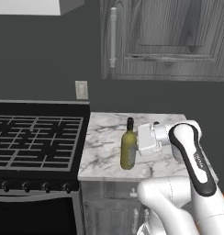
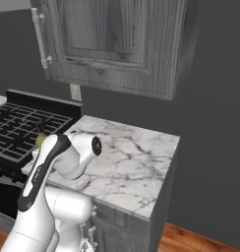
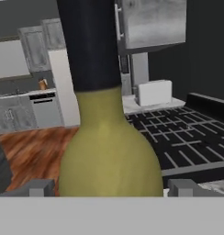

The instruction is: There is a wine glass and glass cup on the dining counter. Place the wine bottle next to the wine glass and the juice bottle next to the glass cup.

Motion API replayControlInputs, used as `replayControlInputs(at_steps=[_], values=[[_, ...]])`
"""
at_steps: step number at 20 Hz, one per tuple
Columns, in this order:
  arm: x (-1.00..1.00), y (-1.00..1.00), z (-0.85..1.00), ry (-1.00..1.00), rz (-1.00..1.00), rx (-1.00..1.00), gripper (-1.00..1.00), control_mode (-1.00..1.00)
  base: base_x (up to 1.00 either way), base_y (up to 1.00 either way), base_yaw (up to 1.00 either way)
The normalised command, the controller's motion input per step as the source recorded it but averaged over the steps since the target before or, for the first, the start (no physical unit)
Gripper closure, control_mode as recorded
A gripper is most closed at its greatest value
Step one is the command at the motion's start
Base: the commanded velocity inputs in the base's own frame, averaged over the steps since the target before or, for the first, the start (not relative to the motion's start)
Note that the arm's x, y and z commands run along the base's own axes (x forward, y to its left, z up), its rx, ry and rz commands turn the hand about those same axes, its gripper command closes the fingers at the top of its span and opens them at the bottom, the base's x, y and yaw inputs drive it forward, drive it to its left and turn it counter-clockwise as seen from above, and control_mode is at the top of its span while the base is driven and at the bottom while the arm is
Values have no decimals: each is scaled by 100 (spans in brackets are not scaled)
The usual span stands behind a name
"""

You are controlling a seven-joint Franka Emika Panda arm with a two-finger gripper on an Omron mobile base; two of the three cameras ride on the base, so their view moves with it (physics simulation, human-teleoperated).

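Observation:
The wine bottle (image 1: 128, 149), slim and olive-yellow with a dark cap, stands upright near the front left of a small marble-topped cabinet (image 1: 104, 133). My gripper (image 1: 138, 143) reaches it from the right at neck and shoulder height. In the hand view the wine bottle (image 3: 109, 156) sits very close between my gripper's (image 3: 111, 188) two grey fingertips (image 3: 40, 188), with a gap on each side, so the gripper is open. A sliver of the wine bottle (image 2: 41, 140) peeks out behind my arm in the right base view. The wine glass, glass cup, juice bottle and dining counter are out of view.
A black stove (image 1: 36, 137) with grates adjoins the cabinet on the left. A grey upper cabinet (image 1: 169, 36) hangs above, and a wall outlet (image 1: 81, 90) sits on the dark wall. Wood floor (image 3: 31, 147) lies beyond the bottle.

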Motion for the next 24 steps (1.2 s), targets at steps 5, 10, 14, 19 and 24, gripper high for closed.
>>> replayControlInputs(at_steps=[5,10,14,19,24], values=[[0,0,0,0,0,0,100,100,-64,7,1],[0,0,0,0,0,0,100,100,-71,8,13],[0,0,0,0,0,0,100,100,-58,5,53],[0,0,0,0,0,0,100,100,-45,1,74],[0,0,0,0,0,0,100,100,-37,0,83]])
